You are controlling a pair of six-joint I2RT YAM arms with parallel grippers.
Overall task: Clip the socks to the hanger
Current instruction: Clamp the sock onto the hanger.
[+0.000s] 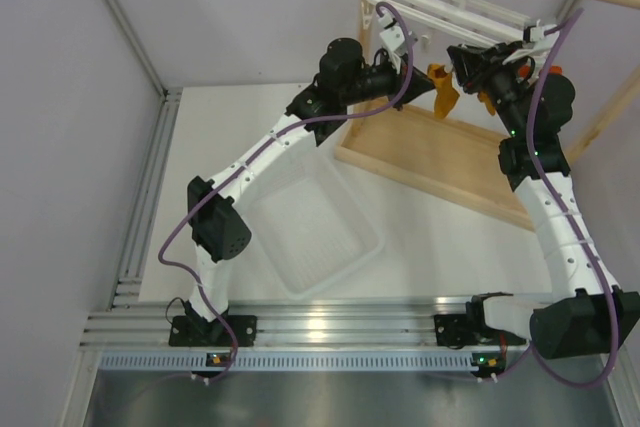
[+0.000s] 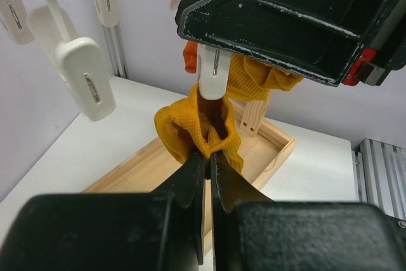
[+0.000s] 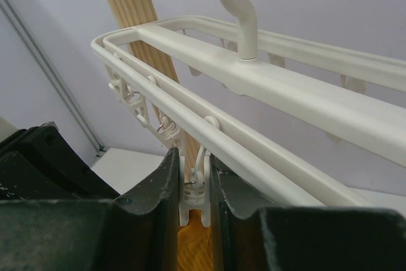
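A yellow-orange sock [image 2: 190, 125] hangs bunched under a white clip [image 2: 214, 71] of the white hanger [image 3: 285, 87]. My left gripper [image 2: 208, 157] is shut on the sock's upper part. My right gripper [image 3: 193, 169] is shut on that clip [image 3: 196, 188], squeezing its top, with yellow fabric [image 3: 193, 245] showing below. In the top view the sock [image 1: 441, 92] hangs between the left gripper [image 1: 418, 75] and the right gripper [image 1: 465, 59], under the hanger [image 1: 450, 2]. A red-orange sock [image 2: 189, 56] shows behind the clip. The other socks are mostly hidden.
The wooden rack's post [image 3: 133, 4] and its flat wooden base [image 1: 440, 157] stand under the hanger. A white tray [image 1: 310, 232] lies in the table's middle. Free clips [image 2: 85, 80] dangle left of the sock. The right gripper's black body [image 2: 285, 17] is close above my left fingers.
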